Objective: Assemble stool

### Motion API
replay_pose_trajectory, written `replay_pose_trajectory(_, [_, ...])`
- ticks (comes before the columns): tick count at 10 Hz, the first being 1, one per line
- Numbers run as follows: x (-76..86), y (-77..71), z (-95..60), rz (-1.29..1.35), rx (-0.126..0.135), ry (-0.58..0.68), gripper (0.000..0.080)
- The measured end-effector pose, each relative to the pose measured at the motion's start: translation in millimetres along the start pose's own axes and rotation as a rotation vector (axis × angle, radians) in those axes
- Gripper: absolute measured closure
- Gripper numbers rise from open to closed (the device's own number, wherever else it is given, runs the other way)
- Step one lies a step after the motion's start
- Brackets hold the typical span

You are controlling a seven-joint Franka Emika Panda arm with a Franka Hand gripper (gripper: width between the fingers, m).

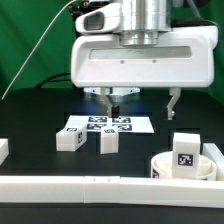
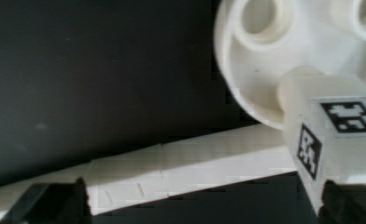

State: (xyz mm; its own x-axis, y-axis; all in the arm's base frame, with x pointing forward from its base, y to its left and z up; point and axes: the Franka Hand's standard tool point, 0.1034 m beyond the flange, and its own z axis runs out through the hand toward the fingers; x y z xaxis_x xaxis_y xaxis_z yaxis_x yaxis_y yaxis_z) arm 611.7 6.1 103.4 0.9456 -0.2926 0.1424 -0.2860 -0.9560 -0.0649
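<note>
The stool's round white seat lies at the front on the exterior view's right, against the rail. One blocky tagged leg stands upright on it. Two more legs rest on the black table just in front of the marker board. My gripper hangs open above the rail, up and to the left of the seat, holding nothing. In the wrist view the ribbed seat and its tagged leg show beyond my open gripper, whose dark fingertips sit wide apart.
The marker board lies flat at mid-table. A long white rail runs along the front edge and crosses the wrist view. A small white block sits at the exterior view's left edge.
</note>
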Motion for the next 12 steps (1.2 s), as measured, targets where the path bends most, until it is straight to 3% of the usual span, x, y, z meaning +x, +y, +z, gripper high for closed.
replay_pose_trajectory(5, [-1.4,-1.3,1.1,-0.009,0.0,-0.002,0.0151])
replay_pose_trajectory(7, [-7.1,17.4,5.3,-0.019,-0.013,-0.01,0.0151])
replay_pose_trajectory(10, [-22.6,61.0,18.0,-0.03,-0.033,-0.029,0.0151])
replay_pose_trajectory(11, [-25.5,69.2,21.5,-0.012,-0.034,-0.034,0.0151])
replay_pose_trajectory(12, [-25.1,67.7,21.4,-0.014,-0.033,-0.034,0.0151])
